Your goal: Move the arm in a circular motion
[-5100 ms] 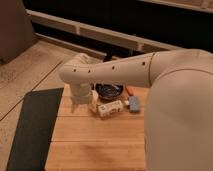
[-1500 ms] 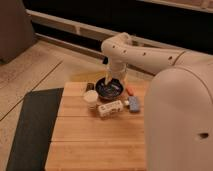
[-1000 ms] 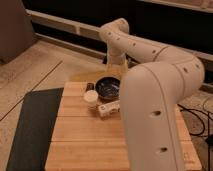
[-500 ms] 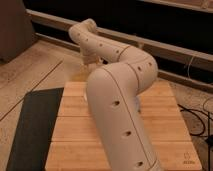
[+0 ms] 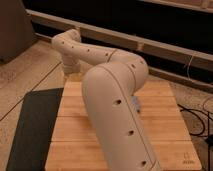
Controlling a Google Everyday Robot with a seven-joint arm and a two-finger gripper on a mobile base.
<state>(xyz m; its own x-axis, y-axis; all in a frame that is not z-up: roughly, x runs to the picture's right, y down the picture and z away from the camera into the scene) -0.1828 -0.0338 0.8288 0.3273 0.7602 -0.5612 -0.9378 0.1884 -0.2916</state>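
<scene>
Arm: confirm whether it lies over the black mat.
No: the arm crosses the wooden table, its tool at the far left corner, off the black mat.

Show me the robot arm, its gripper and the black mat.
arm (image 5: 117, 115), camera view, on the thick near segment.
gripper (image 5: 75, 75), camera view, its upper part, over the wooden table's (image 5: 165, 115) far left corner.
black mat (image 5: 35, 125), camera view, its middle.

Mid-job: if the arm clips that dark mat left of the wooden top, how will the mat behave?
The dark mat lies flat and looks thin, so it would probably flex or buckle rather than move stiffly. Its matte surface suggests it drags, not slides freely. The gripper hangs at the arm's far end, near the wooden top's far left corner.
</scene>
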